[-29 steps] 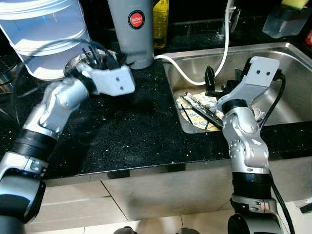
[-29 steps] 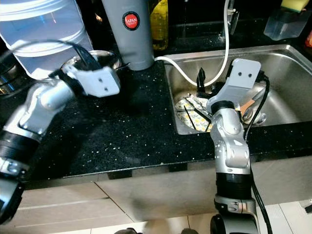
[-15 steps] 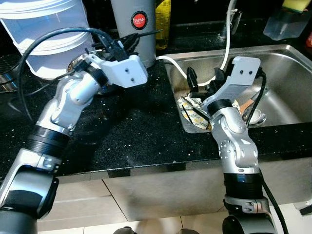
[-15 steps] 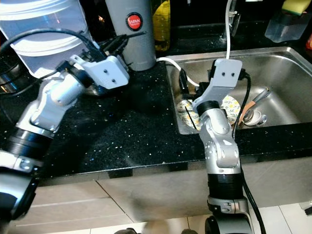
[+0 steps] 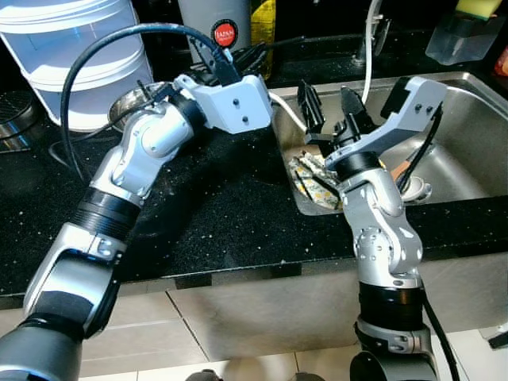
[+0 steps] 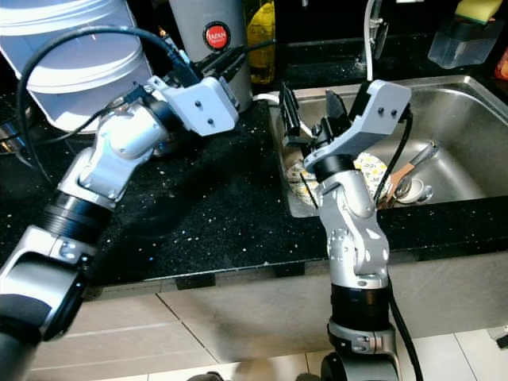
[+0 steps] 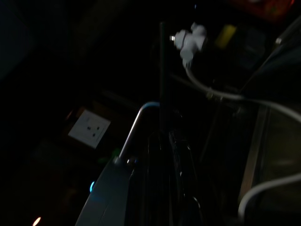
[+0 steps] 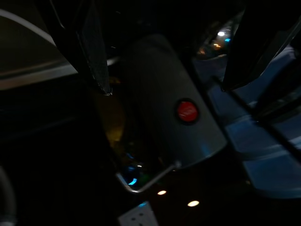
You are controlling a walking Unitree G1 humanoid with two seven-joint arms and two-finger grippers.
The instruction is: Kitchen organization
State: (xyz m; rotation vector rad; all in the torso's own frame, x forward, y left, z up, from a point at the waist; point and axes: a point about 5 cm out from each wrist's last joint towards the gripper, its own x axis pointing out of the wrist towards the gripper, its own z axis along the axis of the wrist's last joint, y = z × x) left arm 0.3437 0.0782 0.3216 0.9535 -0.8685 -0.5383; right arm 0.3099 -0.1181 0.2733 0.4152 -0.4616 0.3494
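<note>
The left arm reached forward and across the black counter (image 5: 198, 206), elbow bent, its wrist block raised near the gray flask (image 5: 216, 24) that stood at the back of the counter. The left gripper (image 5: 262, 54) pointed toward the sink side, its thin black fingers lying close together past the flask's base; whether they held anything could not be told. In the left wrist view the scene was very dark: a white hose (image 7: 221, 96) and its fitting, a wall socket (image 7: 89, 129) and a metal handle could just be made out.

The right arm rose from below the counter edge, forearm upright, wrist tipped back over the left end of the steel sink (image 5: 460, 159). The right gripper (image 5: 327, 111) was spread wide, its two black fingers (image 5: 308, 103) standing up and apart above the sink's rim, holding nothing. In the right wrist view the gray flask with its red round label (image 8: 187, 111) lay between the two dark fingers.

In the sink, below the right gripper, lay a patterned plate (image 5: 317, 178) with dark sticks across it, and further right a wooden-handled utensil (image 5: 401, 171) near the drain. A white plastic bucket (image 5: 75, 55) and a metal bowl (image 5: 127, 103) stood on the counter behind the left arm. A yellow bottle (image 5: 263, 20) stood beside the flask.
</note>
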